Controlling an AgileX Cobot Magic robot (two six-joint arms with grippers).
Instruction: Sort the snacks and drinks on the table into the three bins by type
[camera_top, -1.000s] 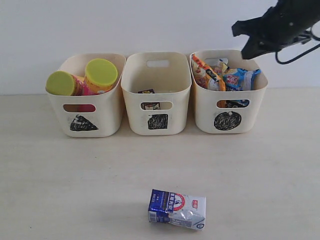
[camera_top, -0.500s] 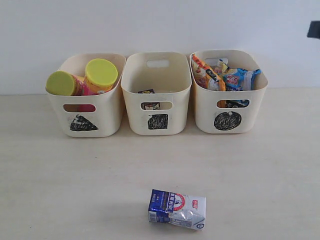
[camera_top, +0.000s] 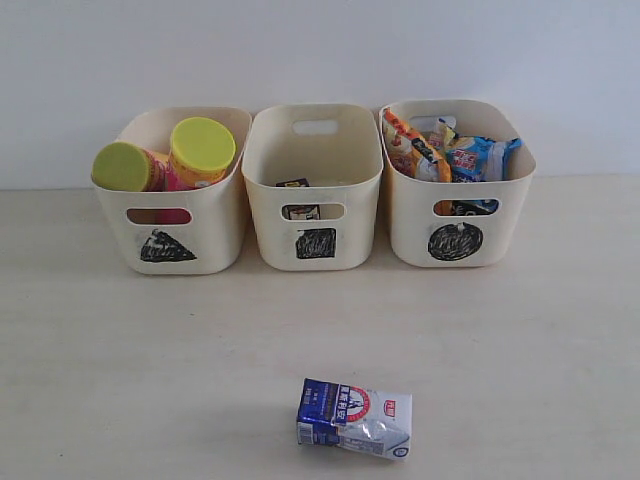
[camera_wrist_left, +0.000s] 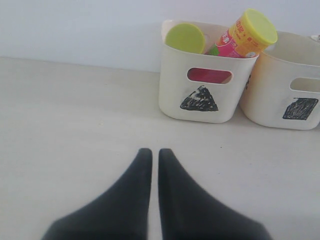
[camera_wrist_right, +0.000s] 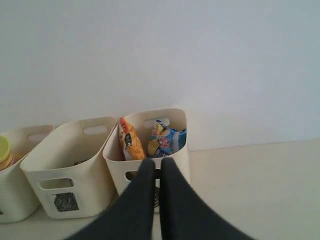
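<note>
The blue-and-white carton (camera_top: 354, 418) with a red round logo lies on its side at the table's front. The triangle bin (camera_top: 172, 190) holds the yellow tube (camera_top: 200, 150) and the pink tube (camera_top: 135, 169). In the square bin (camera_top: 315, 190) lies the dark purple carton (camera_top: 294, 184). The circle bin (camera_top: 457, 185) holds the orange bag (camera_top: 412, 148) and the blue bag (camera_top: 478, 157). Neither arm shows in the exterior view. My left gripper (camera_wrist_left: 151, 151) is shut and empty over bare table, short of the triangle bin (camera_wrist_left: 202, 85). My right gripper (camera_wrist_right: 156, 162) is shut and empty, raised before the circle bin (camera_wrist_right: 150, 145).
A plain white wall runs right behind the three bins. Pale wooden table (camera_top: 120, 370) stretches between the bins and the lying carton and to both sides of it.
The right arm, which hung above the circle bin a second ago, has pulled away to the right and left the exterior view. The objects have not moved.
</note>
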